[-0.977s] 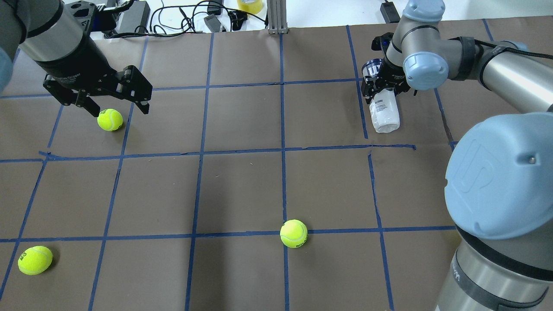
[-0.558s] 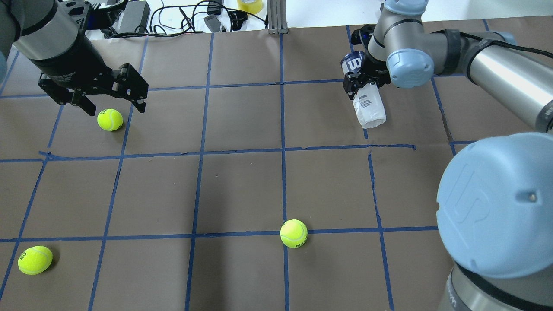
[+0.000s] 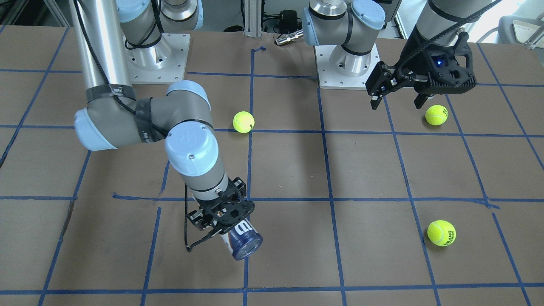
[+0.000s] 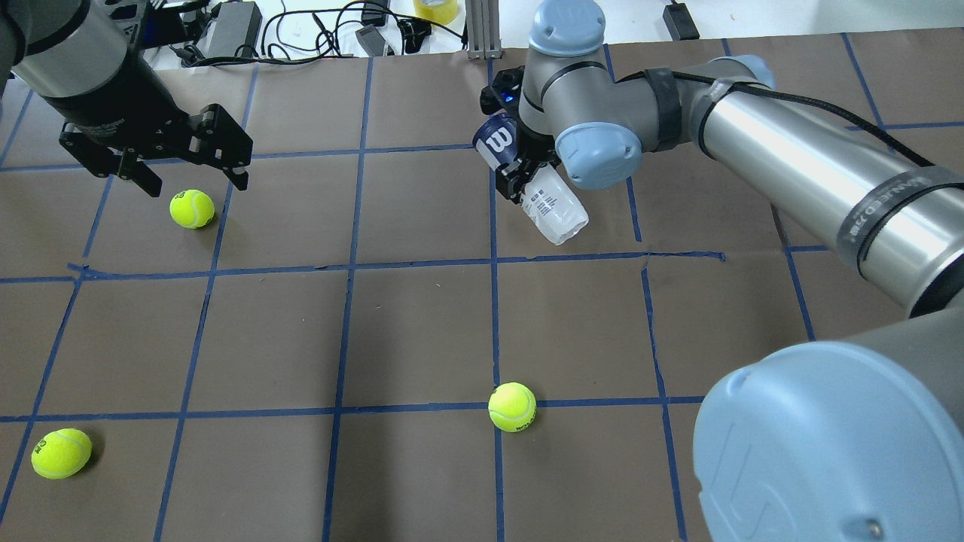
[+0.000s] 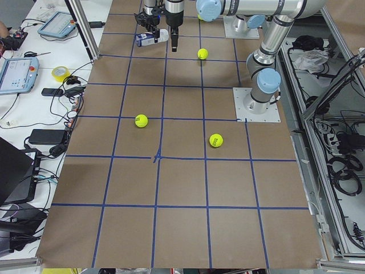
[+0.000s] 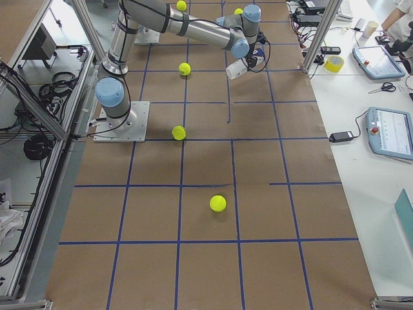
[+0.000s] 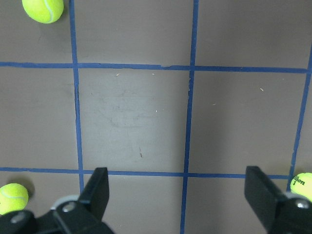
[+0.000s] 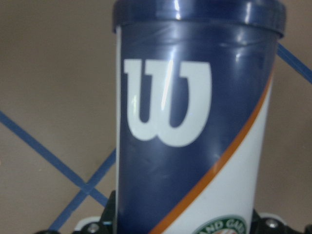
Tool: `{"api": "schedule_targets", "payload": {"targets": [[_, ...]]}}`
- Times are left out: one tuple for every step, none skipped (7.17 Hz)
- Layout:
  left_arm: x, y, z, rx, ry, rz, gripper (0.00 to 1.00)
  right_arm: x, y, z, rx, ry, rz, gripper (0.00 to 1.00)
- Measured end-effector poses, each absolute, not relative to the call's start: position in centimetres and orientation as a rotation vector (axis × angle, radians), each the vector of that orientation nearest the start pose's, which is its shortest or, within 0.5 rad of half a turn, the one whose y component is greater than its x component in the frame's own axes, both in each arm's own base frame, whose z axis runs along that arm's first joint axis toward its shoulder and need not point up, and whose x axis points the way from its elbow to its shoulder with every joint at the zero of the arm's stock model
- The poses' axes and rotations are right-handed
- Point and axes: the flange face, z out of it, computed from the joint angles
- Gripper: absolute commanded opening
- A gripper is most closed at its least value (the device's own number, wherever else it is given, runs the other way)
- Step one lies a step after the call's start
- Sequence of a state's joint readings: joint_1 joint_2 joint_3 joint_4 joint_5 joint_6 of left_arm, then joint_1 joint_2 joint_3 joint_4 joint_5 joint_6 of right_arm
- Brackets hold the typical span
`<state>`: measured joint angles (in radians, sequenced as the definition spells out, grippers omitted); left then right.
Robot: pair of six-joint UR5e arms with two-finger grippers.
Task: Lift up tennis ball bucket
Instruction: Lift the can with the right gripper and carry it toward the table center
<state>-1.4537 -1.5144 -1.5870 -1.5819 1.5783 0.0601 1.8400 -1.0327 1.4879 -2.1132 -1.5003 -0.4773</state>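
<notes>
The tennis ball bucket (image 4: 556, 212), a slim tube with a white half and a navy half bearing a white "W", is in my right gripper (image 4: 527, 177). The gripper is shut around the tube's middle and holds it tilted above the brown table. The navy end (image 3: 245, 240) points toward the operators' side. The right wrist view shows the navy half with the "W" (image 8: 195, 122) close up. My left gripper (image 4: 196, 182) is open and empty, hovering high above a loose yellow-green tennis ball (image 4: 192, 208) at the far left. Its fingers (image 7: 97, 190) show wide apart over bare table.
Two more tennis balls lie on the table, one near the middle front (image 4: 512, 406) and one at the front left (image 4: 60, 453). Cables, power bricks and a tape roll (image 4: 435, 9) sit beyond the table's far edge. Blue tape lines grid the brown surface (image 4: 422, 331).
My right arm has swung left across the table, carrying the bucket from the far right toward the centre line and tilting it more. My left gripper has drifted slightly back.
</notes>
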Motion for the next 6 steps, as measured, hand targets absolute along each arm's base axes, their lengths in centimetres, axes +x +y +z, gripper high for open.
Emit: {"api": "schedule_targets", "payload": {"targets": [[-6.4, -48.4, 50.7, -0.114, 3.133, -0.044, 1.0, 34.3, -60.3, 26.9, -1.314, 2.806, -0.184, 0.75], [-5.4, -48.4, 50.8, -0.125, 3.134, -0.043, 1.0, 35.6, -59.5, 27.0, -1.486, 2.751, -0.208, 0.74], [-4.9, -48.4, 50.9, -0.126, 3.134, -0.043, 1.0, 36.2, -59.1, 26.9, -1.633, 2.689, -0.227, 0.74], [-4.6, -48.5, 50.9, -0.124, 3.134, -0.043, 1.0, 36.7, -58.9, 27.0, -1.76, 2.622, -0.241, 0.71], [-4.5, -48.4, 51.0, -0.119, 3.133, -0.041, 1.0, 37.8, -58.1, 26.9, -1.886, 2.541, -0.249, 0.69], [-4.5, -48.4, 51.0, -0.116, 3.132, -0.037, 1.0, 39.8, -57.0, 26.9, -2.037, 2.432, -0.276, 0.69]]}}
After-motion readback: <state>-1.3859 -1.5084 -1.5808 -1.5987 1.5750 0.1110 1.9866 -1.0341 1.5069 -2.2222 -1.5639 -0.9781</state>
